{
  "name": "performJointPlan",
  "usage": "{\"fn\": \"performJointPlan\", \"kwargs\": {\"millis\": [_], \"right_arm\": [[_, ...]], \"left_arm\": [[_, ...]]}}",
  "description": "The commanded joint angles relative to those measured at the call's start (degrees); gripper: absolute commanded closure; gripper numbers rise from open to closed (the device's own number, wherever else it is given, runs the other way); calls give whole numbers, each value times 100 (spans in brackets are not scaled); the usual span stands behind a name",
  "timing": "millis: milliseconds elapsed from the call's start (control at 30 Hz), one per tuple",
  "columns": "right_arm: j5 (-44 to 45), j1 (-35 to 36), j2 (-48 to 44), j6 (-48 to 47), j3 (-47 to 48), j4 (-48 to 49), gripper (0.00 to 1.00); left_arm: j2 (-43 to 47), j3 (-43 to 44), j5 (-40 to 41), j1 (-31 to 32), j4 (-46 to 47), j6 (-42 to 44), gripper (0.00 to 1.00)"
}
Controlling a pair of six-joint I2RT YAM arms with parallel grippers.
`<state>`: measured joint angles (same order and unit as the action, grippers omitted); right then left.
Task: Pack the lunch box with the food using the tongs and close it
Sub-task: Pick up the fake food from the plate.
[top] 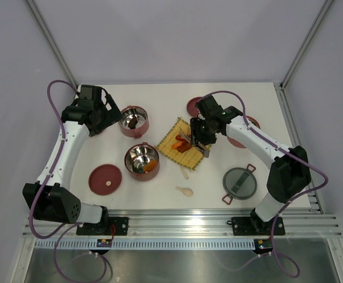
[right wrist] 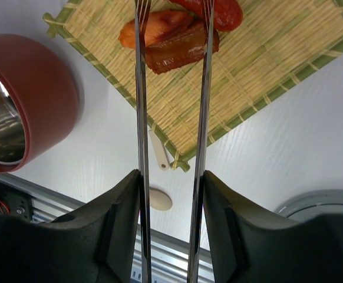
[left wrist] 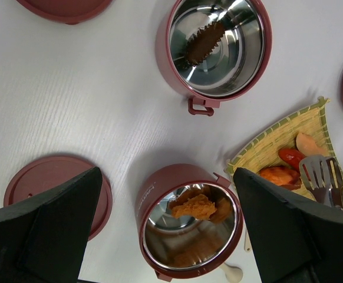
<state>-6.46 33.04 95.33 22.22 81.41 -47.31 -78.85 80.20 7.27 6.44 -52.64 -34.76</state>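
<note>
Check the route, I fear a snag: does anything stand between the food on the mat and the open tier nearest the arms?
Nothing visible does. The tongs in the right gripper point at the food on the mat; bare table separates mat and tier. The cream spoon lies by the mat's near corner, aside.

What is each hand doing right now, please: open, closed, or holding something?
Left hand: open, holding nothing.
Right hand: part open, holding the tongs.
</note>
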Motion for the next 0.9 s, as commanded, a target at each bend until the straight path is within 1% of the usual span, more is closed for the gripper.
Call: {"fn": "performJointPlan", "kwargs": {"millis": [0,133,333,433,500,533,633,800,867], "right_arm": [[136,98,-479,-121,112,-200,48],[224,115,-700,98,-80,-156,43],[470,159,-858,274,-291,-112,42],[566,150,-806,196,-283,-77,43],[619,150,-692,-14,-213,-138,44],[820,150,-639,-103,-135,-164,44],[1057,150,-393,-516,111,-384,45],[787,150,-50,-1226,402,-604,46],[672,150,64,-1430,490,-657,49]], "left_arm": [[10,39,-94,-20,219,-22,1],[10,30,-164,-28,237,-39,1],[-16,22,-208,-20,281,-48,1],[-60,-5,-278,-28,307,-66,1],[-69,-5,-296,-28,316,-66,1],[-78,-5,-305,-28,307,-66,1],[-78,-13,-296,-28,325,-66,1],[-69,13,-287,-28,307,-74,1],[-69,-5,-279,-28,298,-83,1]]}}
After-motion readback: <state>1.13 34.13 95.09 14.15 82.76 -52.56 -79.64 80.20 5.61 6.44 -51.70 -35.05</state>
